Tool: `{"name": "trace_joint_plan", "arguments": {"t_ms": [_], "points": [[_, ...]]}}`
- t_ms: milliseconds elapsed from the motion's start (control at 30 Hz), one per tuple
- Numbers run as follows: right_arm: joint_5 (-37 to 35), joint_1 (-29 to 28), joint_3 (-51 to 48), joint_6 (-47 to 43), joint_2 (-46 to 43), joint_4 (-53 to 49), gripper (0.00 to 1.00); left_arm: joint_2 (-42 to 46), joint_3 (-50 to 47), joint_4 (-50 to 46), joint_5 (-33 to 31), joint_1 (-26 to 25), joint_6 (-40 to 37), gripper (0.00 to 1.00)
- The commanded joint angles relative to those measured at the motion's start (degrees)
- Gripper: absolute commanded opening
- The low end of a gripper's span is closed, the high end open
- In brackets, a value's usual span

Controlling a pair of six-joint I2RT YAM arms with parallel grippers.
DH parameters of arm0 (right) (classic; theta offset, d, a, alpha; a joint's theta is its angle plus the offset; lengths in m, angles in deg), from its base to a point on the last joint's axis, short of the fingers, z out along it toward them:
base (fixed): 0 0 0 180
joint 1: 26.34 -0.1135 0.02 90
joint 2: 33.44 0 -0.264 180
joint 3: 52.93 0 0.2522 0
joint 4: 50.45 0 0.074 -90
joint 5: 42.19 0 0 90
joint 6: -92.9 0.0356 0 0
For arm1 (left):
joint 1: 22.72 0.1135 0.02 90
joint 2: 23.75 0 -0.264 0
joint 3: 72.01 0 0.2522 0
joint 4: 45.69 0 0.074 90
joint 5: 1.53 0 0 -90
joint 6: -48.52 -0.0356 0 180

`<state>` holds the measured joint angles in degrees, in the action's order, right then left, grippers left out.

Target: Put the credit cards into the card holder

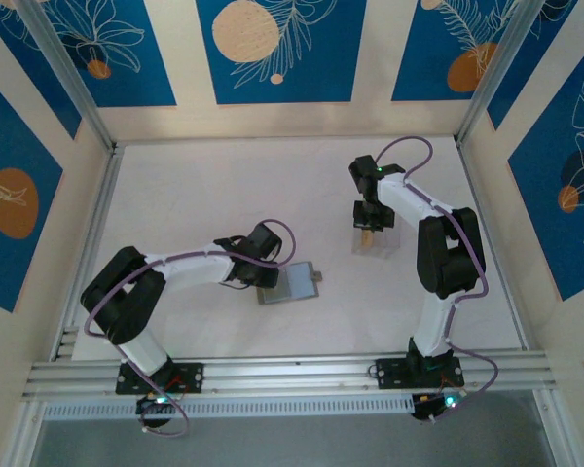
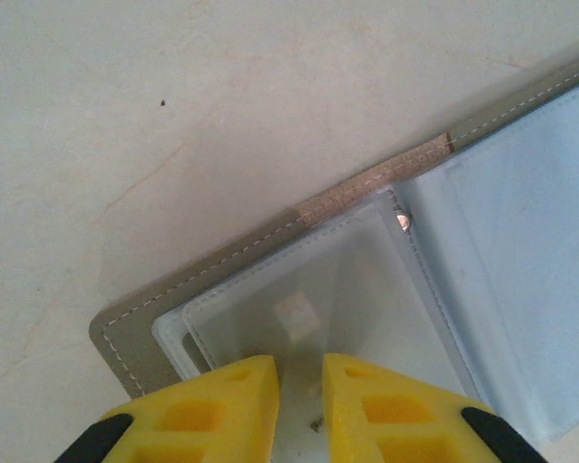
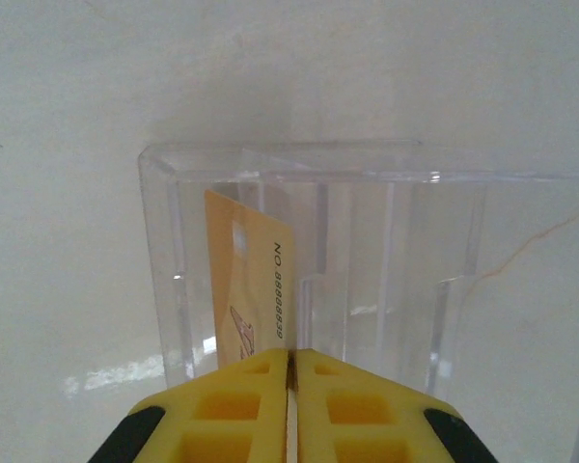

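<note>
The grey card holder (image 1: 294, 282) lies open and flat on the table in front of the left arm, with a small tab on its right side. Close up, the card holder (image 2: 125, 333) shows a stitched grey edge and clear inner sleeves (image 2: 299, 289). My left gripper (image 2: 301, 371) sits over its left half, yellow tips a narrow gap apart above a sleeve. In the top view the left gripper (image 1: 266, 275) is at the holder's left edge. My right gripper (image 3: 291, 355) is nearly closed at the edge of an orange credit card (image 3: 241, 280) that stands upright in a clear stand (image 3: 386, 193).
The clear stand (image 1: 373, 241) sits right of centre on the white table, under the right gripper (image 1: 368, 222). Aluminium rails run along the near edge and the sides. Open tabletop lies behind and between the two arms.
</note>
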<state>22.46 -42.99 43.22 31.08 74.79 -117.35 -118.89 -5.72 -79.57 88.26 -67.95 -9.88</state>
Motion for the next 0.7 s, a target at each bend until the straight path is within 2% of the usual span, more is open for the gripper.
{"name": "trace_joint_plan", "arguments": {"t_ms": [0,467,667], "points": [[3.43,-0.71,0.01,-0.65,-0.9,0.61,0.12,-1.9,-2.35,-2.82,2.13,0.23,1.01,0.2],[13.11,0.64,-2.39,-0.5,-2.22,5.8,0.19,-1.9,-2.92,-2.65,2.23,0.27,1.15,0.2],[11.46,0.87,-2.7,-0.24,-1.17,5.68,0.17,-1.56,-3.09,-2.91,2.05,0.29,1.1,0.2]]}}
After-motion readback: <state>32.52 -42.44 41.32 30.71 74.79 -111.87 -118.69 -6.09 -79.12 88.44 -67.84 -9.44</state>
